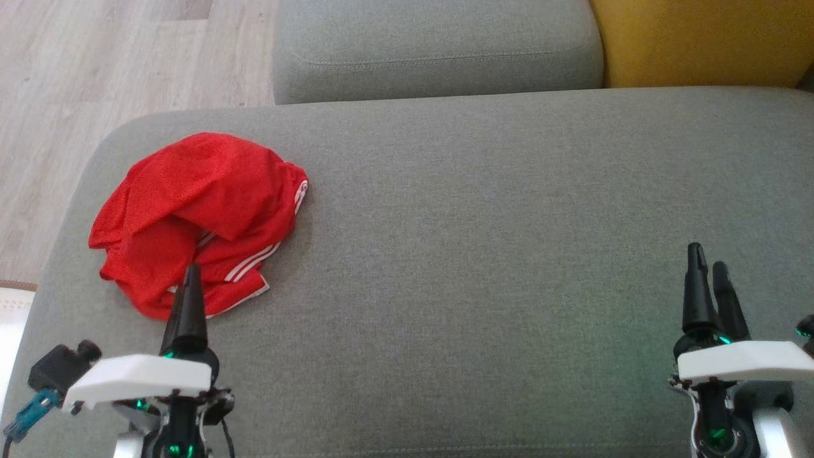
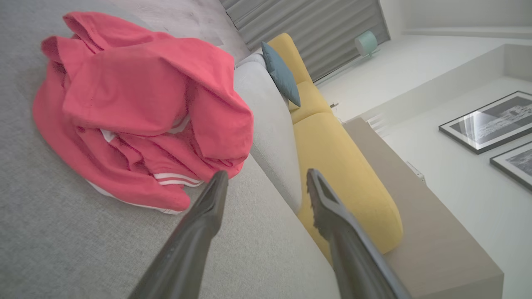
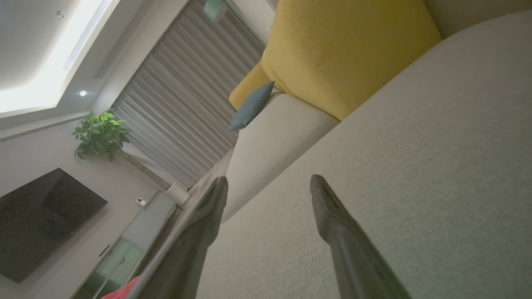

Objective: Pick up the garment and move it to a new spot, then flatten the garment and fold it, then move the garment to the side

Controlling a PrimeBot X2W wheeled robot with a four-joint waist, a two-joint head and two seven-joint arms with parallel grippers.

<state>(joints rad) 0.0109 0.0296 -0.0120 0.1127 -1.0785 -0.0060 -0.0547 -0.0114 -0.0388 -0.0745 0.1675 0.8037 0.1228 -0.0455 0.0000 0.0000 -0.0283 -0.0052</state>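
A crumpled red garment (image 1: 197, 216) with white stripes lies bunched on the left part of the grey sofa seat (image 1: 483, 254). My left gripper (image 1: 189, 280) hovers at the garment's near edge, open, with nothing between its fingers. In the left wrist view the garment (image 2: 137, 112) sits just ahead and left of the open fingertips (image 2: 218, 182). My right gripper (image 1: 709, 267) stands open at the lower right, far from the garment, above bare seat. A sliver of red garment (image 3: 120, 292) shows at the bottom of the right wrist view.
A grey back cushion (image 1: 439, 44) and a yellow cushion (image 1: 699, 38) lie beyond the seat. Wooden floor (image 1: 95, 70) lies off the seat's left edge. A blue pillow (image 2: 280, 74) rests on the far sofa. The seat's middle and right offer broad bare room.
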